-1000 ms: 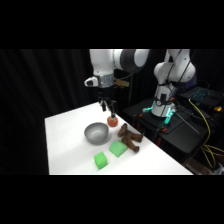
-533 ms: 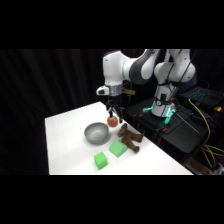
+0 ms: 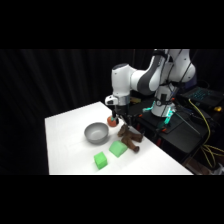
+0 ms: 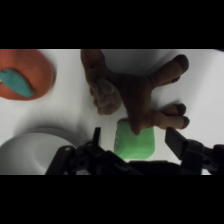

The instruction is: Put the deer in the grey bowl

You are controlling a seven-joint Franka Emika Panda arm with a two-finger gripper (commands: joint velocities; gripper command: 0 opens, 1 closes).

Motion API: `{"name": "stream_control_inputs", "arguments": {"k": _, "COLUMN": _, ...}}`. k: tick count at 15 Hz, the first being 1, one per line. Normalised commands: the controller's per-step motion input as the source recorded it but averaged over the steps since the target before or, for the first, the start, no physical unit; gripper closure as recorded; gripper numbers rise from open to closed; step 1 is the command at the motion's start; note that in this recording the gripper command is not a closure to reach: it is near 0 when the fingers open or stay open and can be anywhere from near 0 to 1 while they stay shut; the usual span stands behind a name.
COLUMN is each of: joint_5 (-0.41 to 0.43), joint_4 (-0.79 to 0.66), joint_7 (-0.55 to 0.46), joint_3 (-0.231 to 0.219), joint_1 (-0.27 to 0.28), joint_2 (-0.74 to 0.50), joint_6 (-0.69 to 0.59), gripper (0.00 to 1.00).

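The arm's two-finger gripper (image 4: 135, 137) was spread wide above the dark brown plush deer (image 3: 129, 137). The grey bowl (image 3: 96, 132) sat just left of it, empty

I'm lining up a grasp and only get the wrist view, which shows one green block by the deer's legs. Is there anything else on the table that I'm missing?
Observer: Yes. A second green block lies near the front edge of the table, apart from the deer.
Operator: I see only a bit of the bowl's rim. Is it free?
Observer: The grey bowl stands upright beside the deer, not touching it, with nothing visible inside.
Operator: Am I touching the deer?
Observer: No. The gripper hangs above the deer with a gap between them.
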Motion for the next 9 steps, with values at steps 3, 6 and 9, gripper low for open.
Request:
{"name": "stream_control_inputs", "arguments": {"k": 3, "joint_5": -0.103, "joint_4": -0.03, "joint_7": 0.05, "joint_3": 0.090, "joint_1": 0.028, "joint_2": 0.20, "joint_6": 0.32, "gripper": 0.00}}
{"name": "stream_control_inputs", "arguments": {"k": 6, "joint_5": -0.101, "joint_4": -0.01, "joint_7": 0.05, "joint_3": 0.080, "joint_1": -0.011, "joint_2": 0.18, "joint_6": 0.28, "gripper": 0.00}}
{"name": "stream_control_inputs", "arguments": {"k": 9, "joint_5": -0.121, "joint_4": 0.02, "joint_7": 0.04, "joint_3": 0.082, "joint_1": -0.047, "joint_2": 0.21, "joint_6": 0.25, "gripper": 0.00}}
